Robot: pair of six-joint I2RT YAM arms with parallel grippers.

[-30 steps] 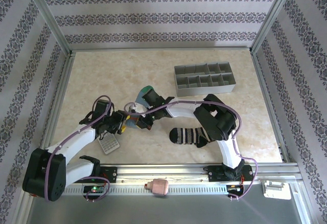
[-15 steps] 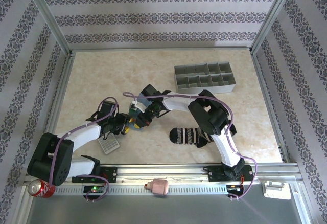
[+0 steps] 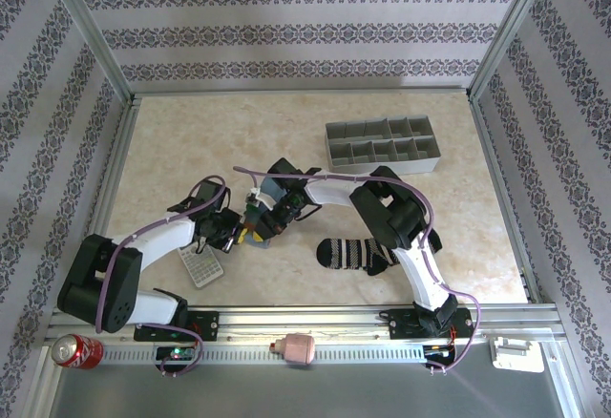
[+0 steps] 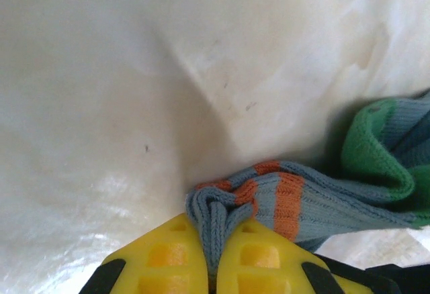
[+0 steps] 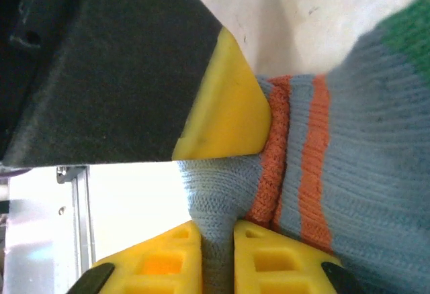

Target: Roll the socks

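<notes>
A: Checked the left end effector (image 4: 213, 262)?

B: Checked. Found it clenched on a bunched fold of the blue-grey sock (image 4: 316, 203), with fabric squeezed between both yellow fingers (image 4: 168, 257). Noted orange stripes just past the tips. Saw the green part (image 4: 376, 143) off to the right, lying on the counter (image 4: 134, 72).

A: And the right end effector (image 5: 216, 262)?

B: Gripping the same sock. Recorded a grey pleat pinched tight between its two yellow pads (image 5: 158, 260). Also saw a yellow fingertip (image 5: 225, 116) of the left one pressed against the orange band, just above that pleat.

A: Located the sock from overhead?

B: Yes. Placed it left of centre on the counter, caught between the two end effectors at almost tip-to-tip range. Could not make out its shape there, mostly hidden under the fingers.

A: Anything else logged?

B: Marked the striped sock (image 3: 348, 253) lying flat beside the right arm, well apart from the blue-grey one. Marked a calculator (image 3: 200, 266) just beside the left arm, on the near side. Marked a grey divided tray (image 3: 382, 146) toward the far right.
</notes>
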